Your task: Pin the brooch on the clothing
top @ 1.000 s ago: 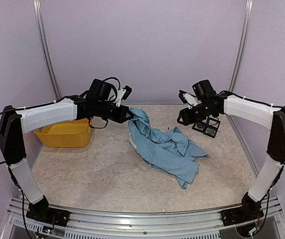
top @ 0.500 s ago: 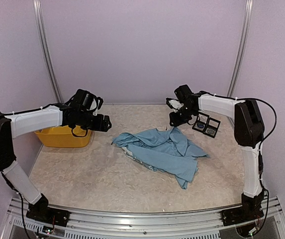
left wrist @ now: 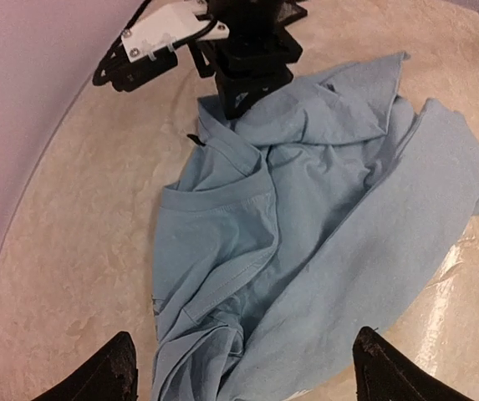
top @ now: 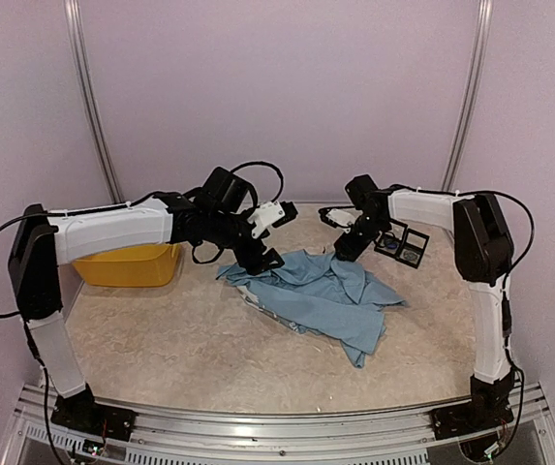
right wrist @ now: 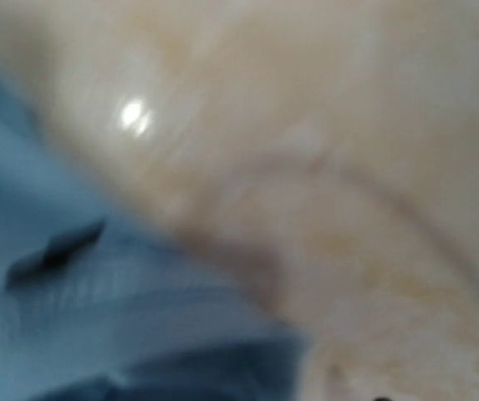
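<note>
Marbled tabletop (top: 161,334) carries crumpled light blue clothing (top: 327,295); left pincer (top: 265,260) spread above it, right pincer (top: 345,248) partly open.

Soft even light, faint shadows, glare on table (left wrist: 465,259) — right wrist view blurred

I am looking down on a mottled beige worktop (top: 161,339) that is carrying three things. A light blue T-shirt (top: 325,295) is lying crumpled just right of centre, its folds overlapping and one corner trailing toward 5 o'clock. A yellow tub (top: 127,266) is sitting at 10 o'clock, close to the left wall. A small black case (top: 403,242) is lying open in two square halves at 2 o'clock, near the T-shirt's far edge and well apart from the tub.
</note>
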Tool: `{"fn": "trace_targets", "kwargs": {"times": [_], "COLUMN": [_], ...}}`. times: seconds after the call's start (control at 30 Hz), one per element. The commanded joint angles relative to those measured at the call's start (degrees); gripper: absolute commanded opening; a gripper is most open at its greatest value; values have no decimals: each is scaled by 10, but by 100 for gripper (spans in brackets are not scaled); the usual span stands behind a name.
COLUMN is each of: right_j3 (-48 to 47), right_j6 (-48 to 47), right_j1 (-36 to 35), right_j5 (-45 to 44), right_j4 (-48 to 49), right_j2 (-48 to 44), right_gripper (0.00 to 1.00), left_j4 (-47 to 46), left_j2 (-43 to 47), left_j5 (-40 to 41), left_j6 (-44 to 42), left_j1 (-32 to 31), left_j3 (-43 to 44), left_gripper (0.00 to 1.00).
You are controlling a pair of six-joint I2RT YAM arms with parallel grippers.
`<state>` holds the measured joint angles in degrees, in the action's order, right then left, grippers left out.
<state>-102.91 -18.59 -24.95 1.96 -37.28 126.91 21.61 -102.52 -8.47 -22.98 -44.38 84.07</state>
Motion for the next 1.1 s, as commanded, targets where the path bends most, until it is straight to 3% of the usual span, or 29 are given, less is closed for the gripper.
{"fn": "trace_targets", "kwargs": {"times": [0.0,0.2,0.47,0.53,0.57,0.63,0.7,1.07], "right_j3": [67,-17,-20,-30,-39,-58,-81,-202], "right_j6": [-155,-180,-175,-174,-171,-162,-149,-21], "right_j1": [10,16,17,19,19,22,23,29], "right_j5": [29,31,81,87,91,96,99,75], "right_j4": [93,66,65,54,43,26,10,28], "right_j2": [-31,59,66,67,68,69,64,-93], "right_gripper": [64,54,24,12,4,0,0,0], "left_j4": [39,-14,-6,11,14,8,-10,-105], "left_j2": [-89,-193,-258,-267,-268,-260,-248,-61], "left_j5": [-29,-14,36,41,42,45,56,96], "left_j6": [-118,-111,-129,-127,-123,-110,-87,84], "left_j1": [26,53,55,55,56,57,60,137], "left_j3": [55,108,146,149,147,141,136,148], "left_gripper": [84,84,84,77,67,38,2,0]}}
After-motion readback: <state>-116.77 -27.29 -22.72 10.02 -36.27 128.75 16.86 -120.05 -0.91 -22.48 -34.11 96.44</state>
